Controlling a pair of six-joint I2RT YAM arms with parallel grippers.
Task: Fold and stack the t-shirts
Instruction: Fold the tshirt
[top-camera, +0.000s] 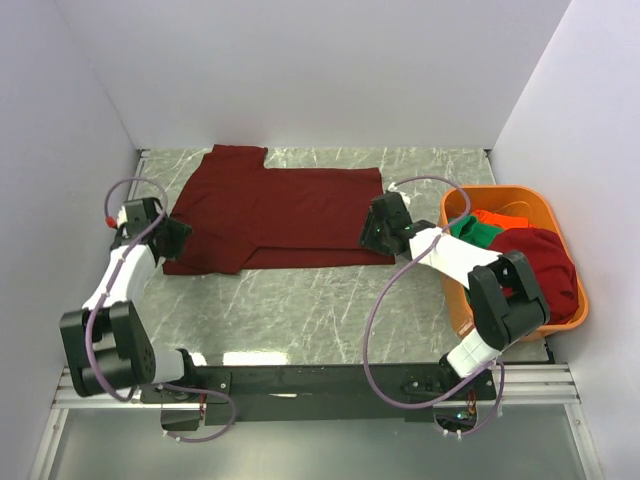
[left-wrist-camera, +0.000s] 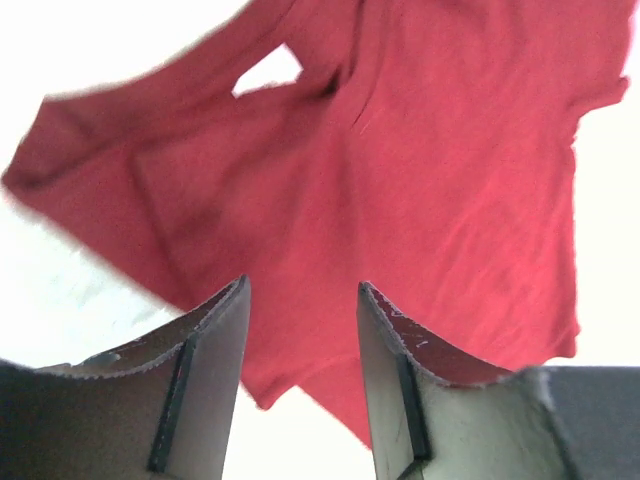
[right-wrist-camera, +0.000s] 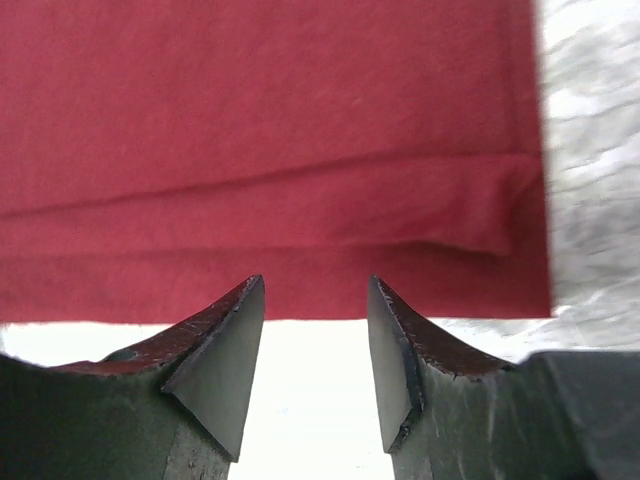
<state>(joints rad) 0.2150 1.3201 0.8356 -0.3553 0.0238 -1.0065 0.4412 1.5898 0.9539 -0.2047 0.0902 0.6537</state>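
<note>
Dark maroon-red cloth t-shirt (top-camera: 275, 210) lies flat, long axis running from left pincer (top-camera: 178, 238) to right pincer (top-camera: 370, 232), one at each short end. Left pincer sits at the sleeve end, right pincer at the straight hem end. Both are equally near. Wrist views show both sets of jaws partly apart with nothing between them, and cloth just ahead of the tips. The shirt's near long edge looks folded over. Beyond the right pincer, away from the shirt, is a rigid orange plastic basket (top-camera: 455, 290) holding a green cloth t-shirt (top-camera: 470, 230), an orange-red cloth t-shirt (top-camera: 497, 217) and a second maroon-red t-shirt (top-camera: 545, 265). Bare grey marbled surface (top-camera: 300, 310) lies on the near side of both pincers, likely room for a cross fold. Walls are close behind the left pincer.
</note>
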